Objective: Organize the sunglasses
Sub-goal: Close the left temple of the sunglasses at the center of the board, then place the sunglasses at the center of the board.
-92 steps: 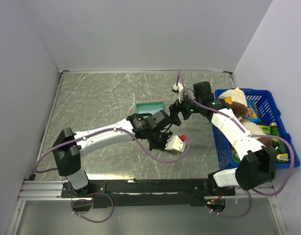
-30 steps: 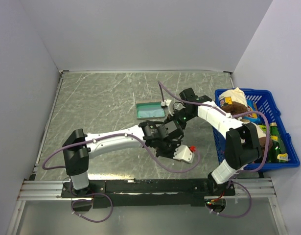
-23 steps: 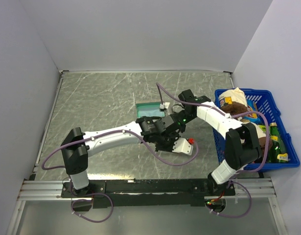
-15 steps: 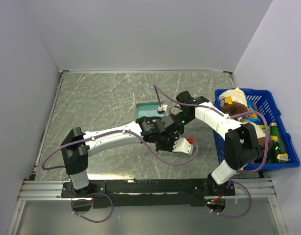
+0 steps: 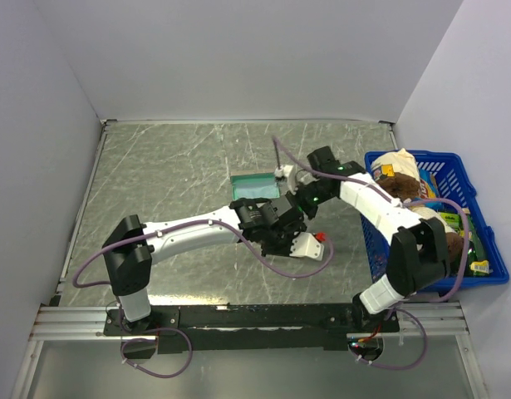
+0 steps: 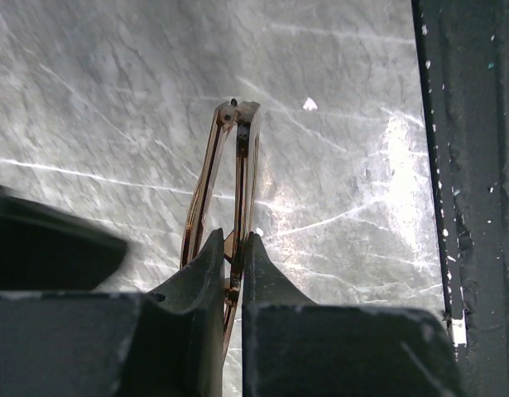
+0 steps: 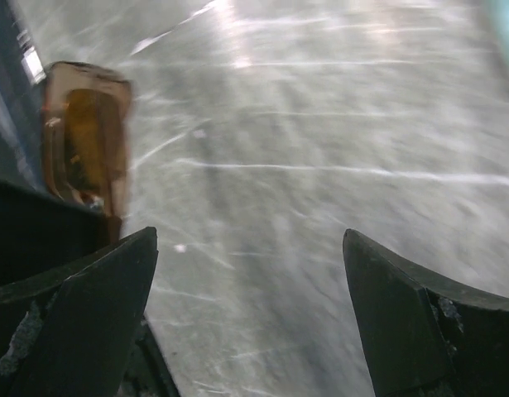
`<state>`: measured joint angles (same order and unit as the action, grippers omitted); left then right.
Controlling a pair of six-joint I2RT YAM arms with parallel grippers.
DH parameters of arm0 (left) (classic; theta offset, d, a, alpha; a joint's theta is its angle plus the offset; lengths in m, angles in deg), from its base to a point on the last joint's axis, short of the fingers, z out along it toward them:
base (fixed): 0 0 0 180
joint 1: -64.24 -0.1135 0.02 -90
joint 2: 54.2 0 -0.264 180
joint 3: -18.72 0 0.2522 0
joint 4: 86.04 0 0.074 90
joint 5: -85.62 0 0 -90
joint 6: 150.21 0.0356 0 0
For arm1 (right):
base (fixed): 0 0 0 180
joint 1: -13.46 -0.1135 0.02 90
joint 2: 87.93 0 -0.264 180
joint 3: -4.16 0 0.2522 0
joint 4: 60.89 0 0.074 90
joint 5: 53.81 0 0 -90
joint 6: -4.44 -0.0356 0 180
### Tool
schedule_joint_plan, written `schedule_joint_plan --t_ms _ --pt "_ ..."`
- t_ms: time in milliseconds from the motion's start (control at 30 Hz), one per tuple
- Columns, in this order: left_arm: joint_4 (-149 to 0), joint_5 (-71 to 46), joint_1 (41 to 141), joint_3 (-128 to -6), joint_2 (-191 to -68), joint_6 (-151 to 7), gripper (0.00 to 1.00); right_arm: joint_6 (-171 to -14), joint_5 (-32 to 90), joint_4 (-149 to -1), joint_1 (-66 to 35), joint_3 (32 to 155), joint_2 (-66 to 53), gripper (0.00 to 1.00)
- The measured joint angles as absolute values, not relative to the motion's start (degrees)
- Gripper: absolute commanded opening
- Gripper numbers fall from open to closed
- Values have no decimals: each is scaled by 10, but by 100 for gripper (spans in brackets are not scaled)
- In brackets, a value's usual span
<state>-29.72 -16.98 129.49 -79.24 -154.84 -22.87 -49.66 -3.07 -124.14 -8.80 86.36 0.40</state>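
Sunglasses in left gripper, outside basket

Left tool clamped narrow, right tool gaping wide, both arms outstretched.

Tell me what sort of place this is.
Probably a robot lab test cell: plain white walls box in a marbled table, a left arm and right arm bolted at its edge, and a blue basket of assorted items.
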Motion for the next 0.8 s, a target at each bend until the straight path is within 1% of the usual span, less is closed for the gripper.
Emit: schedule_joint_plan --t_ms 200,367,467,633,800 --pt "-312 -168 1292 -763 -1548 -230 5 -563 34 -1147 -31 844 -66 100" --pt "-328 -158 1282 -736 -1555 -239 6 -610 125 -1045 -20 785 -190 100" --pt "-338 -150 1272 -733 -1573 -248 8 -630 166 -988 -17 763 -243 100" --pt "-343 -162 1250 -736 -1608 -262 9 -657 211 -935 5 751 -262 100" --pt "-344 -191 1226 -764 -1641 -281 10 -676 233 -915 32 742 -263 100"
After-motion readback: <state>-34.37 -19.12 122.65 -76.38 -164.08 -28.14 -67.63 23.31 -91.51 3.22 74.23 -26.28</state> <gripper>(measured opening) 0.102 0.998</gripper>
